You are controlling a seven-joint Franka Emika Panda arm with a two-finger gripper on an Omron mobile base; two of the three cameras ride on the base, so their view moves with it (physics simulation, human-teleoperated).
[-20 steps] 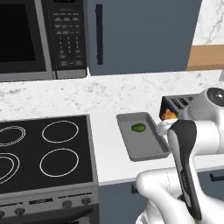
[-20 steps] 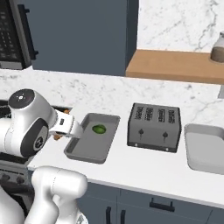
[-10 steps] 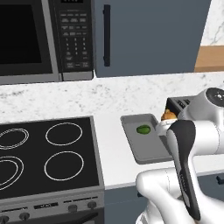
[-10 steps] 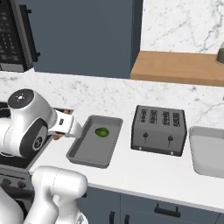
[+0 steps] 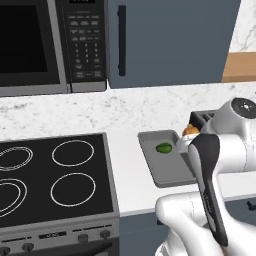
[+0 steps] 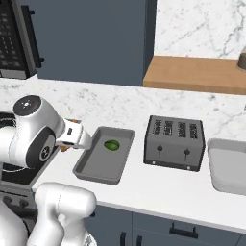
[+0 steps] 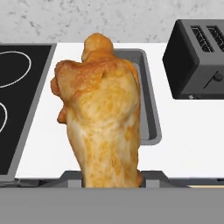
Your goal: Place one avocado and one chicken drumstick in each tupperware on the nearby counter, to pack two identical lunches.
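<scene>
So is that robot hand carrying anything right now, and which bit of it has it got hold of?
Yes: the gripper holds a golden-brown roasted chicken drumstick by its lower end in the hand view, with the rest sticking out over the white counter.

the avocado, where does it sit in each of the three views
Left base view: avocado right of centre, in the grey tupperware.
Right base view: left of centre, in that tupperware, left of the toaster.
Hand view: not visible; the chicken drumstick blocks the tupperware.
Shared landmark: the toaster.

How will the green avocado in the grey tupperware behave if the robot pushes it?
The avocado looks small, rounded and smooth, so it would probably roll. The tupperware has raised walls, which should likely stop it. It also looks firm rather than floppy.
</scene>
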